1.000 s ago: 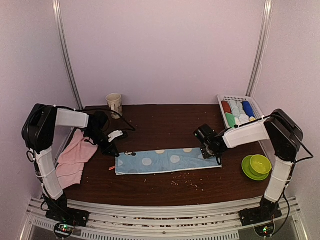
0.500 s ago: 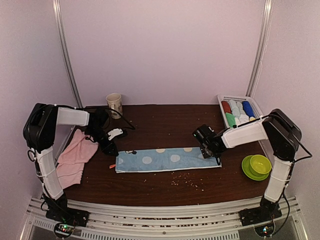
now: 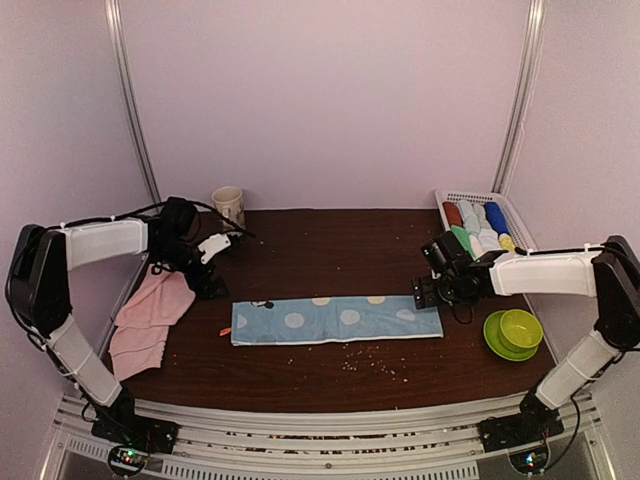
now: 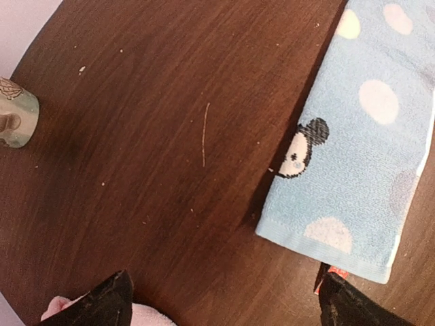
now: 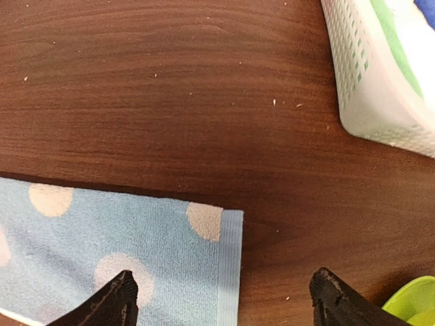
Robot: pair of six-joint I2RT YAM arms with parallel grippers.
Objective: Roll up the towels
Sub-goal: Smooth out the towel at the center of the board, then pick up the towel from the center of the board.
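A light blue towel (image 3: pixel 335 320) with white and cream dots lies flat as a long strip across the middle of the table. Its left end (image 4: pixel 360 149) carries a small mouse figure. Its right end (image 5: pixel 122 258) shows in the right wrist view. Pink towels (image 3: pixel 150 315) lie heaped at the left edge, and a corner of one (image 4: pixel 146 316) shows beside the left finger. My left gripper (image 3: pixel 210 288) (image 4: pixel 228 302) hangs open over bare table between the pink heap and the blue towel. At the towel's right end my right gripper (image 3: pixel 425 293) (image 5: pixel 224 295) is open, holding nothing.
A patterned cup (image 3: pixel 229 208) (image 4: pixel 15 121) stands at the back left. A white slatted basket (image 3: pixel 507 210) (image 5: pixel 380 75) of rolled cloths sits at the back right. A green bowl on a plate (image 3: pixel 514 332) is at the right. A small red scrap (image 4: pixel 336 273) lies by the towel's left end.
My left gripper has opened wide and drawn back left from the blue towel's end. The right arm has pulled back to the right, its jaws a little wider. The towel stays put.
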